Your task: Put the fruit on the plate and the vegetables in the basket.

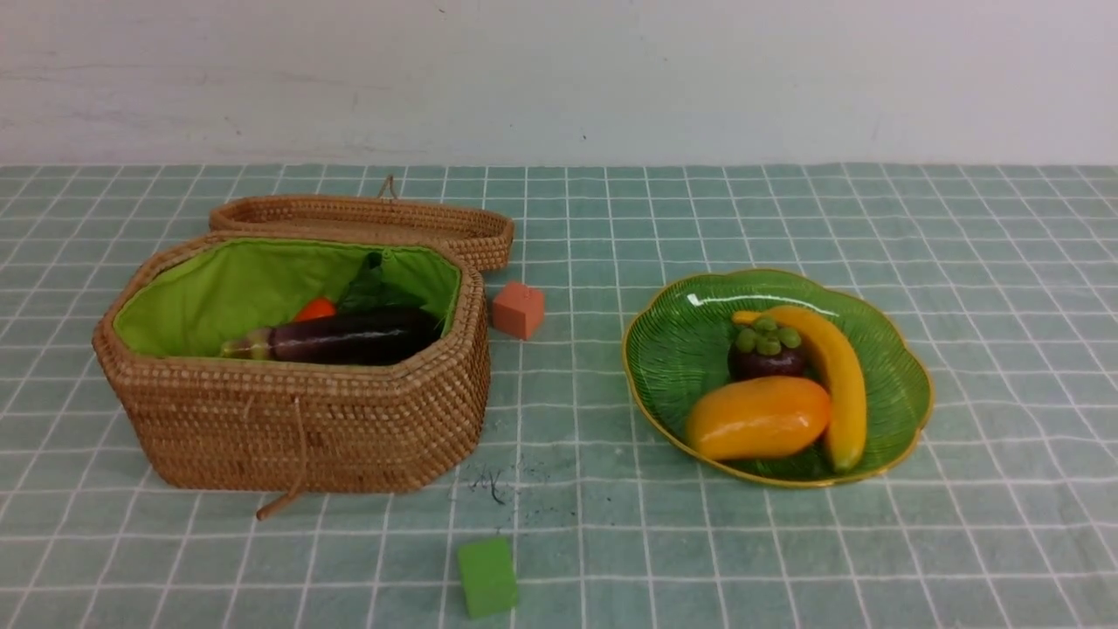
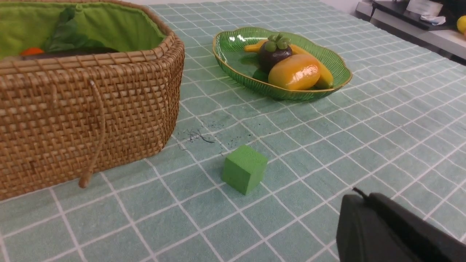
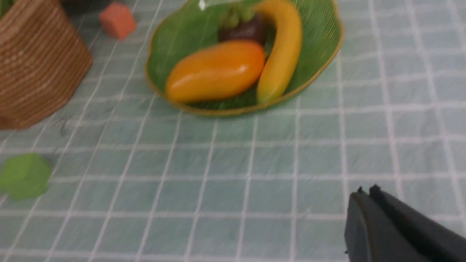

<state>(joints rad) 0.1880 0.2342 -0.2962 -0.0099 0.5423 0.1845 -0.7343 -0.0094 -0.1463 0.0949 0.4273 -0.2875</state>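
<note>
I judge the sorting finished. The basket (image 1: 297,419) on the surface (image 1: 961,542) holds the eggplant (image 1: 354,336) and carrot (image 1: 314,309); I can't see the gourd. The plate (image 1: 677,349) carries banana (image 1: 834,371), mango (image 1: 758,418) and mangosteen (image 1: 767,349). Both cubes (image 1: 487,577) lie clear. My left claw (image 2: 358,194) and right claw (image 3: 366,191) are closed, empty; next I'd only retreat.

Green cube (image 1: 487,577): you see it at the tablecloth's (image 1: 961,542) near edge.
Orange-pink cube (image 1: 518,309): mid-cloth, upright.
</note>
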